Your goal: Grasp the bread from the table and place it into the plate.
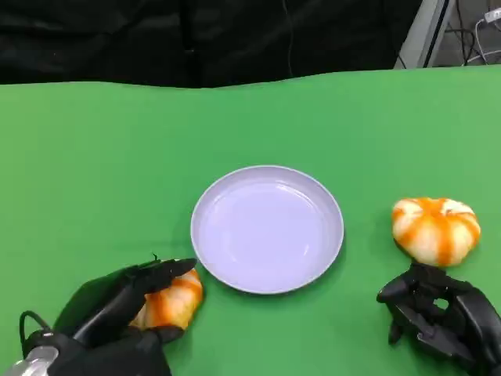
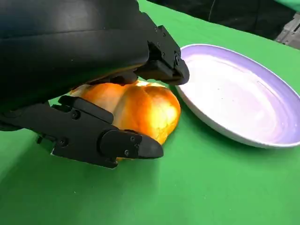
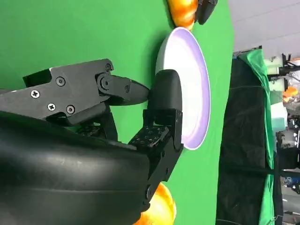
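Observation:
An orange-and-white bread (image 1: 171,301) lies on the green table just left of the lilac plate (image 1: 266,227). My left hand (image 1: 109,321) is around it, with fingers (image 2: 117,143) open on both of its sides while the bread (image 2: 140,108) rests on the cloth next to the plate (image 2: 243,98). A second bread (image 1: 435,227) sits to the right of the plate. My right hand (image 1: 438,317) is just in front of this bread, fingers (image 3: 164,98) curled in and holding nothing. That bread (image 3: 159,211) peeks out beside the hand's shell.
The green table ends at a black curtain (image 1: 196,39) at the back. Metal framing and cables (image 1: 462,31) stand at the far right corner. Bare cloth lies all round the plate (image 3: 187,79).

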